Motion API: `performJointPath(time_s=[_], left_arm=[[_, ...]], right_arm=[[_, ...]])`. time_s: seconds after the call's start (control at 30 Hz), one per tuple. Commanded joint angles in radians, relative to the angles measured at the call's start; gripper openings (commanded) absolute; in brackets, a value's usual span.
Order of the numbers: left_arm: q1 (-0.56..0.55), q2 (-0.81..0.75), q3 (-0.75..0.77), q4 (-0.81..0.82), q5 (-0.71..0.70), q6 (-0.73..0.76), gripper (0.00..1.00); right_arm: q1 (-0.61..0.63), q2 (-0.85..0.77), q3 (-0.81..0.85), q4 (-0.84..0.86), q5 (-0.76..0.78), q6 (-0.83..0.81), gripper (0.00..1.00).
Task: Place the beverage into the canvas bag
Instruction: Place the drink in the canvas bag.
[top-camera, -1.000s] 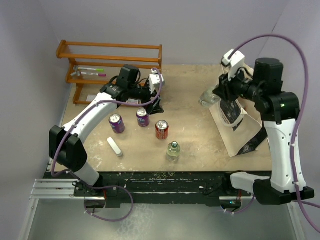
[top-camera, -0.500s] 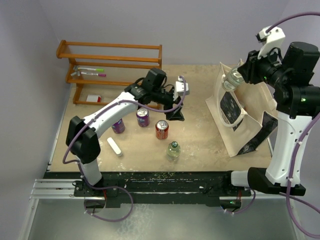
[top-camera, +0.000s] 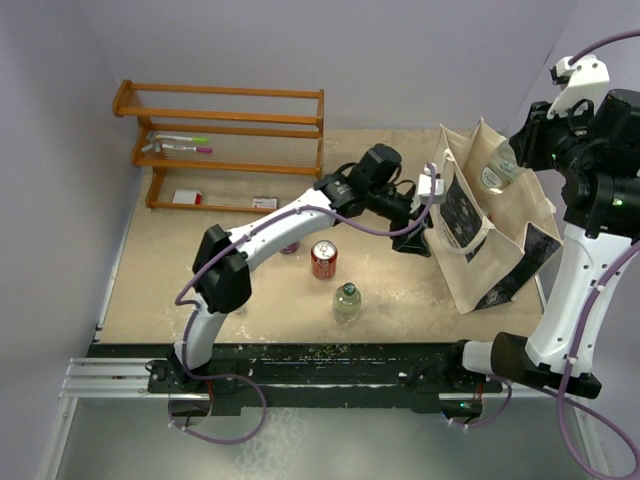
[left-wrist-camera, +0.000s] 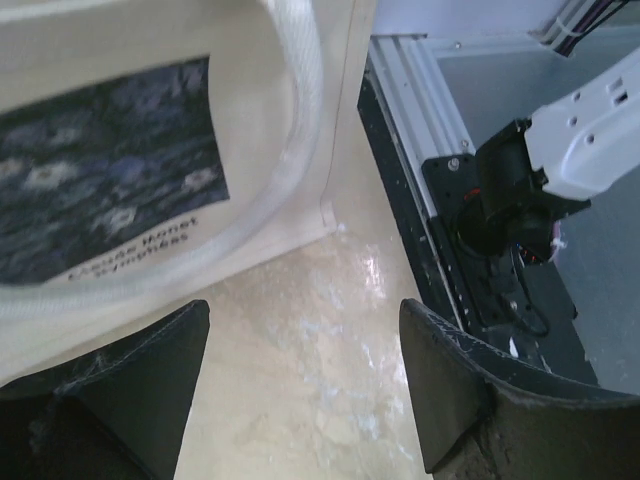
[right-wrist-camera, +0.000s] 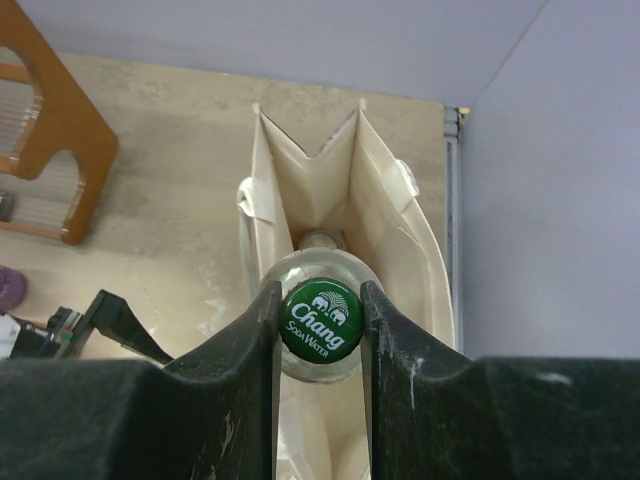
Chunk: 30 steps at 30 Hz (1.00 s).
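Right jaws pinch a bottle (right-wrist-camera: 320, 330) just below its cap, upright over the open bag (top-camera: 480, 250). Its base seems just inside the mouth, but that is hard to tell. Left jaws are spread, empty, close beside the bag's printed side. Bag stands on desk (top-camera: 250, 290), far right.

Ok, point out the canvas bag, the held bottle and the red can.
canvas bag (top-camera: 480, 270): top external view, cream side wall below the print.
bottle (right-wrist-camera: 320, 318): right wrist view, its green cap.
red can (top-camera: 323, 259): top external view, upper body.

Matt canvas bag (top-camera: 478, 268), glossy glass bottle (right-wrist-camera: 320, 318)
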Motion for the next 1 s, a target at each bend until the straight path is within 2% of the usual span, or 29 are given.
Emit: performJointPath(time_s=[0.0, 0.2, 0.57, 0.97], left_arm=[[-0.044, 0.089, 0.159, 0.052, 0.020, -0.062, 0.78], [-0.075, 0.201, 0.281, 0.056, 0.010, -0.125, 0.77], [-0.120, 0.320, 0.379, 0.110, 0.028, -0.252, 0.72], [-0.133, 0.329, 0.345, 0.125, 0.028, -0.283, 0.48]], right_arm=[[-0.018, -0.053, -0.013, 0.156, 0.047, -0.019, 0.00], [-0.023, -0.063, -0.059, 0.161, 0.069, -0.034, 0.00], [-0.027, -0.074, -0.131, 0.171, 0.077, -0.044, 0.00], [-0.029, -0.073, -0.211, 0.191, 0.092, -0.058, 0.00]])
